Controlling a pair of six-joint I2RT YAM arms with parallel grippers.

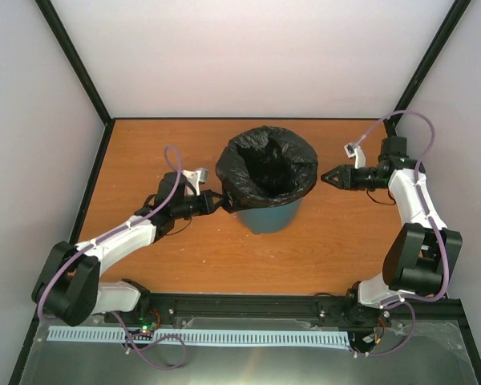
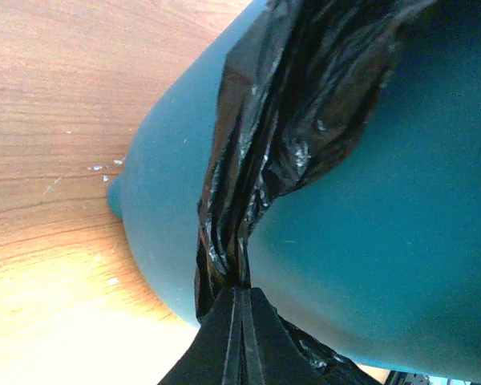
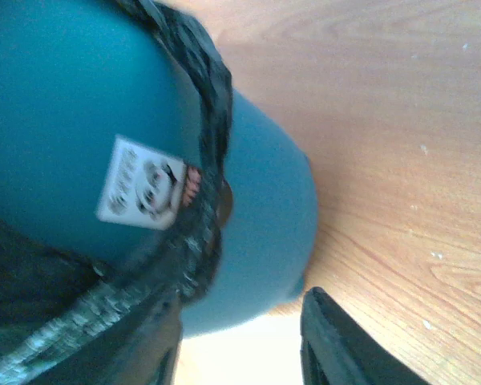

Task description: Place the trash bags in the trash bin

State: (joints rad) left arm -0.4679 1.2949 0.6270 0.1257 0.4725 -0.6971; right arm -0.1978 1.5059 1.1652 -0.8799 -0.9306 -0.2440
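Two arms flank the trash bin (image 1: 264,216) in the overhead view. The left gripper (image 1: 224,202) sits at the bin's 8 o'clock, touching the trash bag (image 1: 266,164) that lines the bin and drapes over its rim. The right gripper (image 1: 328,178) hangs at 3 o'clock, just clear of the rim.

The left wrist camera adds the grip itself: the jaws are pressed together on a twisted fold of the bag (image 2: 272,160), against the teal bin wall (image 2: 401,241).

The right wrist camera shows its gripper (image 3: 240,345) with jaws apart. The bin (image 3: 56,120) is at 11 o'clock with a white sticker (image 3: 140,184) on its side, and the bag's rim (image 3: 204,88) is blurred.

The table (image 1: 144,144) is orange wood grain, enclosed by white walls (image 1: 264,56) and black frame posts (image 1: 72,56).
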